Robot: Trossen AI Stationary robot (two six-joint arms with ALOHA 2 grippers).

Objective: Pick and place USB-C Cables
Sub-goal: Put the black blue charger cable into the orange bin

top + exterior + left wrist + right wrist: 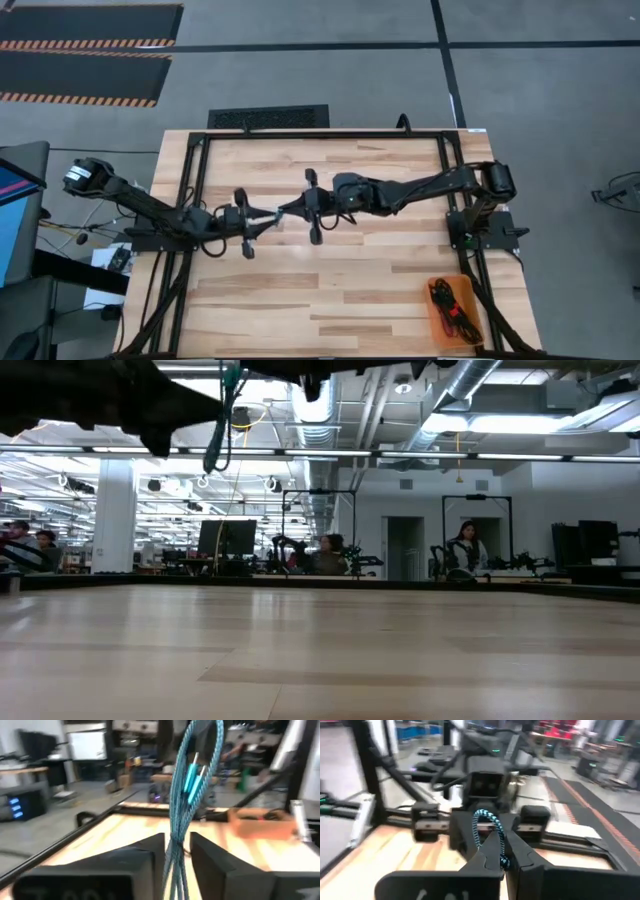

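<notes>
Teal braided cable (192,775) is filling the left wrist view, its loops rising between the left gripper's (176,851) two dark fingers (142,851), which are opening around the strands low down, with the two teal plugs hanging inside the loop. In the right wrist view the same cable (487,827) is arching up between the right gripper's (504,851) fingers, which are pressing together on it. Seen from above, both grippers are meeting over the middle of the wooden table (330,290), the left gripper (262,220) and the right gripper (300,208) nearly touching, with the thin cable stretching between them. From table height the cable (222,410) is hanging well clear of the tabletop.

This looks like a hand-over in mid-air, with the right gripper gripping and the left opening to let go. To do it well, the receiving gripper should be holding firmly before the other lets go, and the release should be a clean spreading of the fingers so the braid is not dragged or snagged. The loops are loose and springy, so a grip across several strands together seems safer than on one.

Near the table's right front corner an orange tray (470,300) is holding other cables (447,300), black and red; it is the likely destination, well apart from the grippers.
</notes>
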